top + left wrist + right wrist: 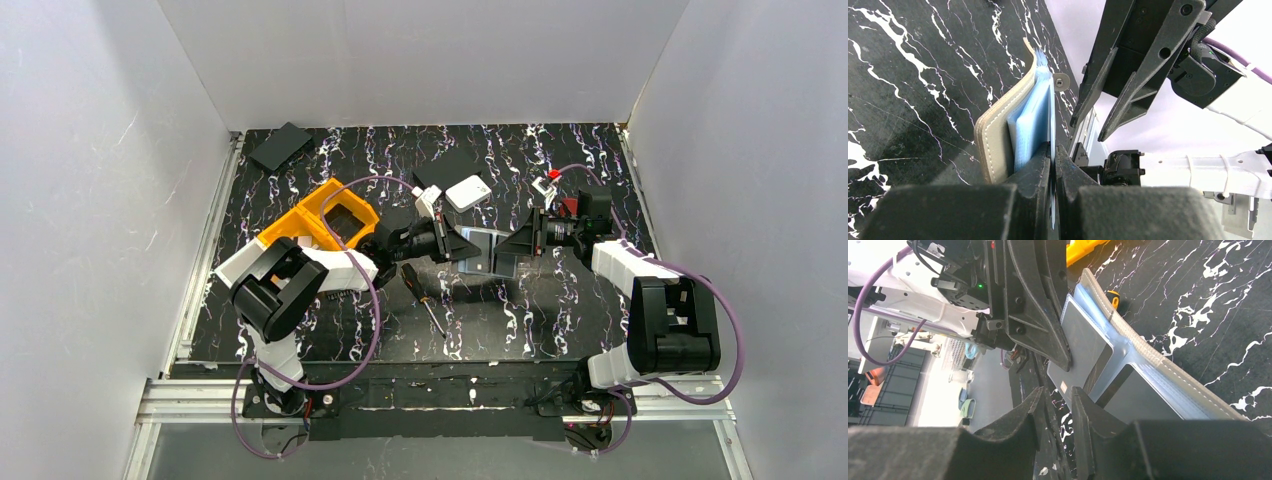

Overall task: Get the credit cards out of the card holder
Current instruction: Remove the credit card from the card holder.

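1. Orange bin (pixel 300 218), far L on the table (pixel 560 310): top view shows only dark insides. Can't tell if anything is in it.
2. Left gripper (pixel 1053 150): jaws pinched flat on the pale blue inner edge of the card holder (pixel 998 142). It holds the holder up, apparently clear of the table, open face toward R.
3. Screwdriver (pixel 425 300): lies on the table just in front of the L arm's wrist, not involved.
4. Card holder sits mid-scene between the two grippers, spread open. Contents: cards (pixel 1083 340) seated in the pockets. R wrist view shows one grey card per half; L wrist view shows pale blue layers stacked inside. None looks pulled out yet.
5. Right gripper (pixel 1058 397): jaws a narrow gap apart, nothing visibly between them. Tips are just beside the lower edge of the nearer card.
6. Step in hand (my read): R pinches one card and draws it out. To do it well:
   - bite the exposed card edge only, not the pocket lip
   - pull straight along the pocket's opening, slowly
   - the L clamp must be firm as counter-hold so the holder doesn't slip or fold
   - risks: catching two layers at once, or the card bowing
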Controlling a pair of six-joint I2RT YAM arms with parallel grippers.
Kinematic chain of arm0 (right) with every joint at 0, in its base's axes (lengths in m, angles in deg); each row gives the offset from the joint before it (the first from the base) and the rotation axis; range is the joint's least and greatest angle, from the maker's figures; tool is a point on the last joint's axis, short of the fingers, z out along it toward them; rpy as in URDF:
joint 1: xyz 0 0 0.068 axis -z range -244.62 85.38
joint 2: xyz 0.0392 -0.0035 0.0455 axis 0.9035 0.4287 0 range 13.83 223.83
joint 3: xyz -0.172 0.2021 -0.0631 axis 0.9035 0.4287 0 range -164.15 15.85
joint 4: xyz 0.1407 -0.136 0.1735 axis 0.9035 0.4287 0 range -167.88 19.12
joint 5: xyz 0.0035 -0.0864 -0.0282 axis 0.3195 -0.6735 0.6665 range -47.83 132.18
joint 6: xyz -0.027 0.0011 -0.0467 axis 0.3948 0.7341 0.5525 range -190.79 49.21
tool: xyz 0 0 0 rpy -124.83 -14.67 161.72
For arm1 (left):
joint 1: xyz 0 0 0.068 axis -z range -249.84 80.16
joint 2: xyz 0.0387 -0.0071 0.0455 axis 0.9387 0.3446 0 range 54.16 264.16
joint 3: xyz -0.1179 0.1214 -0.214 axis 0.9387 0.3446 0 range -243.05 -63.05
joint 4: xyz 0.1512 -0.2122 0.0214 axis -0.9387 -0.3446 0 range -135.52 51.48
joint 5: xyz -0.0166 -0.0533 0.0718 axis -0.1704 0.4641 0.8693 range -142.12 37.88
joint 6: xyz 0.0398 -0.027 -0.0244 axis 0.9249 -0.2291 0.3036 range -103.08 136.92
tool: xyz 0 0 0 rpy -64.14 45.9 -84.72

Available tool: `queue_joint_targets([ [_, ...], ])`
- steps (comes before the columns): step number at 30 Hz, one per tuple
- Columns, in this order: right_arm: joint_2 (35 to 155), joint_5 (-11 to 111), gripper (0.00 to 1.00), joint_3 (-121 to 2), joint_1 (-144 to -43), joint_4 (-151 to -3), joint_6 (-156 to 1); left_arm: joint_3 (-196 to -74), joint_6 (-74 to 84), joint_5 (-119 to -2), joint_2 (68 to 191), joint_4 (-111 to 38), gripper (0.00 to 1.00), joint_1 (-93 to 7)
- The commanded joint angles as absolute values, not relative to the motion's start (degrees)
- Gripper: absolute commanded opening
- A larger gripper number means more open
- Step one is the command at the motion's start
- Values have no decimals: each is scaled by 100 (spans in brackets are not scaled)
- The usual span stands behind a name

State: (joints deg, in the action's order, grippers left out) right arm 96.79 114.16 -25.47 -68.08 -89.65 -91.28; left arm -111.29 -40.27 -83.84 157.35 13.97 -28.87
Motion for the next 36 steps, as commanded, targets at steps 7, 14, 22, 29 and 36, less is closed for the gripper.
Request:
queue_joint_targets([
  [7, 9628, 11376, 35, -2533, -6778, -9097, -9116, -11121, -4115, -8270, 15322, 1890, 0, -2828],
  [14, 9707, 11276, 38, -2590, -6761, -8790, -8868, -11125, -4145, -8226, 15285, 1998, 0, -2788],
  [22, 9726, 11273, 39, -2589, -6760, -8790, -8865, -11172, -4172, -8162, 15318, 2128, 0, -2706],
  [29, 9683, 11184, 43, -2598, -6752, -8758, -8843, -11173, -4189, -8043, 15329, 2241, 0, -2677],
  [36, 9663, 11073, 51, -2598, -6752, -8694, -8793, -11240, -4151, -7963, 15304, 2246, 0, -2636],
])
